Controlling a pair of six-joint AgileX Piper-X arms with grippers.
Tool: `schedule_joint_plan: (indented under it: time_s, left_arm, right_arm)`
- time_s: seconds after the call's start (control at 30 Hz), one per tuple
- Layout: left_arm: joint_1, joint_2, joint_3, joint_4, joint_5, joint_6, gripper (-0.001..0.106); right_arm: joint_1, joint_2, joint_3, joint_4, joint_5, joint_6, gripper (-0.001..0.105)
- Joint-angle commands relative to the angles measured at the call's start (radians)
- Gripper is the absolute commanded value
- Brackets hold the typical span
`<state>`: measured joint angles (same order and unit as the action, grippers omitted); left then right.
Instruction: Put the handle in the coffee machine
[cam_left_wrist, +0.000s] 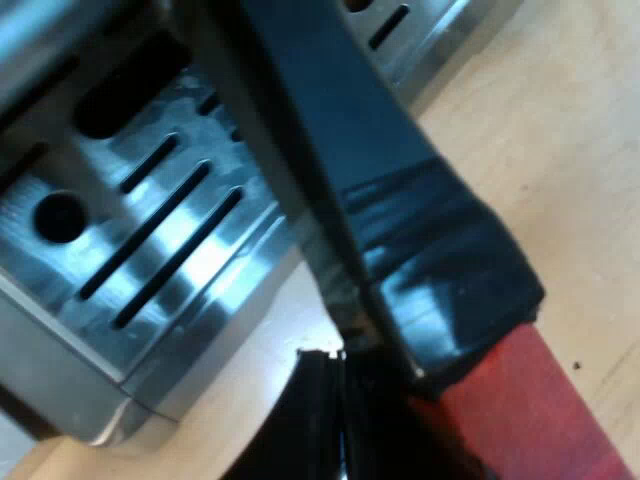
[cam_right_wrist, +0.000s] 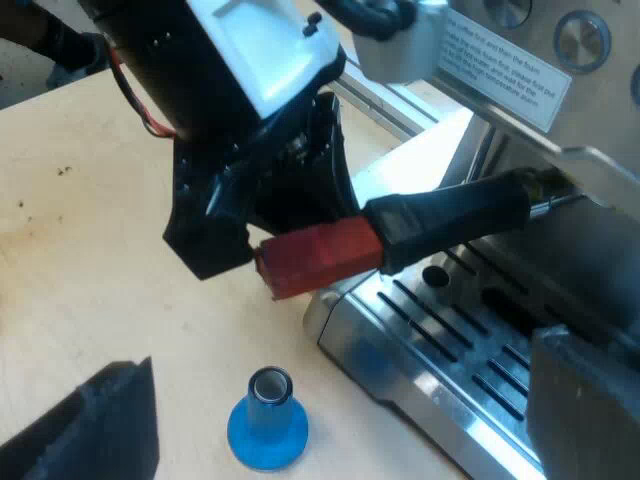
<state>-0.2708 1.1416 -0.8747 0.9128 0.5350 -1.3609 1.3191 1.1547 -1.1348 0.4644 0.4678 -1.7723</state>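
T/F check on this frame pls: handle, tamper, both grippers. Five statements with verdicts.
1. The portafilter handle runs over the drip tray toward the front of the espresso machine. True.
2. Its red end points into the machine. False: the red end points away from the machine, out past the tray's edge.
3. The left gripper is at the red end. True.
4. The blue tamper stands on the drip tray. False: it stands on the wooden table beside the tray.
5. The right gripper is shut on the tamper. False: its fingers are apart and hold nothing.
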Motion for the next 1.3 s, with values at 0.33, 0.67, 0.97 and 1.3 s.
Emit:
schedule_joint_plan:
  time_s: [0.33,0.67,0.97,1.3]
  left_arm:
    - [-0.160,-0.023,-0.020,-0.060,0.172,-0.135,0.001]
    - [-0.266,-0.023,-0.020,-0.171,0.172,-0.184,0.001]
    - [-0.305,-0.023,-0.020,-0.256,0.172,-0.184,0.001]
    - [-0.249,-0.021,-0.020,-0.120,0.157,-0.140,0.001]
  right_arm:
    - [0.000,-0.034,-0.008,0.067,-0.003,0.010,0.077]
    - [0.000,-0.094,-0.008,0.101,-0.001,0.027,0.077]
    - [0.000,-0.105,-0.008,0.101,-0.001,0.027,0.077]
    - [0.000,-0.104,-0.008,0.101,-0.001,0.027,0.077]
